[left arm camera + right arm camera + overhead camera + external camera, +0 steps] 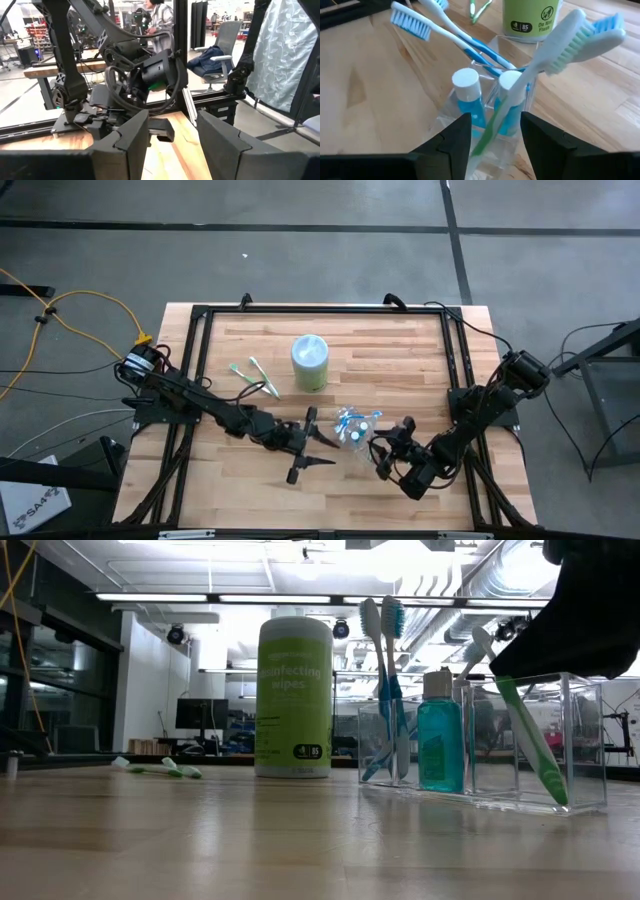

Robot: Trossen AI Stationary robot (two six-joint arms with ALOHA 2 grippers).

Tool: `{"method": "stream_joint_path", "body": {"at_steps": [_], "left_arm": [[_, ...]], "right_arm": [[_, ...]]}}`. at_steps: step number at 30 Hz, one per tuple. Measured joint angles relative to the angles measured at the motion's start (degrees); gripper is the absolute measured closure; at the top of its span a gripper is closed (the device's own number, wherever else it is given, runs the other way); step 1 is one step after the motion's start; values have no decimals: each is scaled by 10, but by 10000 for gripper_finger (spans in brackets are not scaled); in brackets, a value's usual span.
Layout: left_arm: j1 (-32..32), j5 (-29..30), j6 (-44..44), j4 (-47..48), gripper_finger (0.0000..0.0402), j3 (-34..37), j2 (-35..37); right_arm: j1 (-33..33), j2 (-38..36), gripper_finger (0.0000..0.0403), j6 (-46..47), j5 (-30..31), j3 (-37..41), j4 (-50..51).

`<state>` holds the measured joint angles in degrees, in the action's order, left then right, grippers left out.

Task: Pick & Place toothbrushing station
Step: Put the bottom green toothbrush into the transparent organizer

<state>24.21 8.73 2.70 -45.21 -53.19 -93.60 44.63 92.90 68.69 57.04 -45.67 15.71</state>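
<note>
Standing on the table [400, 350] just in front of the wipes canister [310, 363]: clear container [520, 745], holding blue toothbrushes [385, 690], blue bottles [440, 745], green toothbrush [530, 740]. Hovering beside the container: right gripper [385, 455], fingers spread, gripping nothing. Waiting opposite: left gripper [322, 450], fingers spread.

— Anything readable from my cameras?
— On the green wipes canister [294, 697] I make out "disinfecting wipes" and, lower down, "85".
— Anything else?
— Its round pictogram reads "Do Not"; the remaining print is too small.
</note>
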Motion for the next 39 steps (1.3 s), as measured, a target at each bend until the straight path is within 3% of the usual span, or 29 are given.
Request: {"method": "stream_joint_path", "body": {"at_steps": [5,12,19,22,26,35,39], "left_arm": [[0,0,-1,0,238,0,0],[0,0,-2,0,238,0,0],[3,0,-2,12,238,0,1],[11,17,-11,82,238,0,24],[20,37,-41,196,238,0,90],[12,37,-77,397,239,0,218],[-3,38,-97,427,239,0,239]], "right_arm": [[0,-6,240,0,-3,0,24],[2,-73,240,-34,-36,0,39],[1,-151,240,-74,-159,0,86],[-2,-182,240,-75,-196,0,107],[-2,-219,240,-89,-201,0,117],[-26,-299,253,-165,-144,0,129],[-40,-342,271,-231,-135,0,130]]}}
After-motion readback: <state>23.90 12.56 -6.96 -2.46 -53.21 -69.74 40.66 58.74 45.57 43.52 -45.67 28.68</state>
